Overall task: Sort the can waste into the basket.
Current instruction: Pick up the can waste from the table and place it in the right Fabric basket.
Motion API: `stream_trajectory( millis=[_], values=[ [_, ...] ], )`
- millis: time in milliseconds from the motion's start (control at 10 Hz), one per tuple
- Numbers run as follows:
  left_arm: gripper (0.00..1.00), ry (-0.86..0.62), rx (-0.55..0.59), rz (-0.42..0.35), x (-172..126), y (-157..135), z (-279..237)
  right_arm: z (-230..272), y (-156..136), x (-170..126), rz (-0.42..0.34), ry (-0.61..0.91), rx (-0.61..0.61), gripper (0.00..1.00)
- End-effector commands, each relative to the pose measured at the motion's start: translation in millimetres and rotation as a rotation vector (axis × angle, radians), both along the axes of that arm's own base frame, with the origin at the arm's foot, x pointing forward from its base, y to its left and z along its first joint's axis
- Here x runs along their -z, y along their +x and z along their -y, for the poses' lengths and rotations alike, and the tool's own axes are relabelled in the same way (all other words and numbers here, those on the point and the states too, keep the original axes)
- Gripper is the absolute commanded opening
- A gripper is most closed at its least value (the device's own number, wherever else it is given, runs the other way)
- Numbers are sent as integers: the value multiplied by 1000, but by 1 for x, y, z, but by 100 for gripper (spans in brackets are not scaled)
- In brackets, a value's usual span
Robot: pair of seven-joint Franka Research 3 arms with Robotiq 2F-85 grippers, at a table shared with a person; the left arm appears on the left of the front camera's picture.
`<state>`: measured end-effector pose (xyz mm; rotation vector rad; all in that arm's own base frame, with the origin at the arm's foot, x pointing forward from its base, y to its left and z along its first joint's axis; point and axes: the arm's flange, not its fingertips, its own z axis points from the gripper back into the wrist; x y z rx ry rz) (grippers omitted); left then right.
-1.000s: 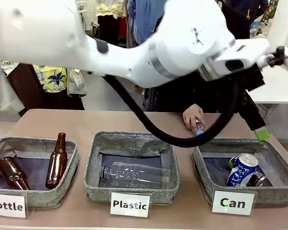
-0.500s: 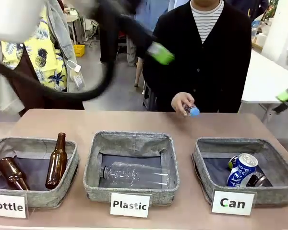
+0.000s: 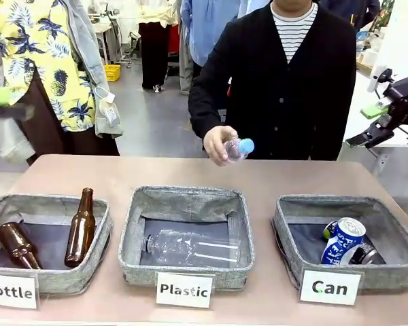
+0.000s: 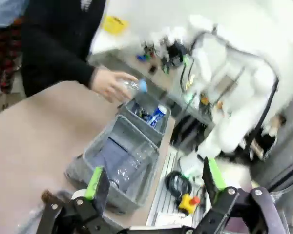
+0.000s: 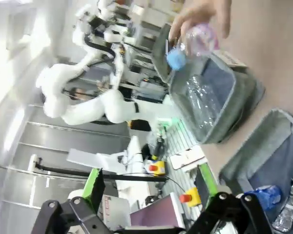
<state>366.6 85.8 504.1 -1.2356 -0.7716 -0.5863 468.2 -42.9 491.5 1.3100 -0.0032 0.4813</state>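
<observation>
The grey basket [image 3: 387,273] behind the "Can" card holds both cans: the blue and white can [image 3: 341,240] leaning upright and the crushed black and silver can [image 3: 364,255] beside it. My right gripper [image 3: 369,123] hangs open and empty in the air, high at the right edge, above and behind that basket. Its wrist view shows the green-padded fingers spread wide, with the blue can [image 5: 263,197] in the basket [image 5: 263,156] below. My left gripper [image 4: 154,180] is open and empty too, far off the baskets. The blue can [image 4: 157,114] shows small beyond its fingers.
A person at the far side holds a small clear bottle with a blue cap [image 3: 236,147] above the table. The "Plastic" basket [image 3: 190,200] holds a clear bottle. The "Bottle" basket [image 3: 47,204] holds two brown glass bottles.
My left arm has swung out from in front of the camera to the left. The right gripper has come up at the right edge. The person's hand lifted the small bottle and moved it left.
</observation>
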Motion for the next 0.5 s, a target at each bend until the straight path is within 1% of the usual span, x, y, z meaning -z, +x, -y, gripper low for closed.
stream_trajectory(
  millis=[0, 100, 200, 300, 400],
  values=[
    [100, -205, -77, -27, 54, 5, -32, 13, 17, -3, -73, 75, 51, 100],
    [100, -257, -55, -51, 81, 3, -44, 21, 20, 2, -68, 115, 79, 100],
    [100, -268, -27, -61, 98, 6, -45, 5, 5, 5, -31, 35, 17, 100],
    [100, -177, -89, -71, 72, -19, -52, 5, 5, 5, -31, 35, 17, 100],
    [100, -177, -89, -71, 72, -19, -52, 5, 5, 5, -31, 35, 17, 100]
  ],
)
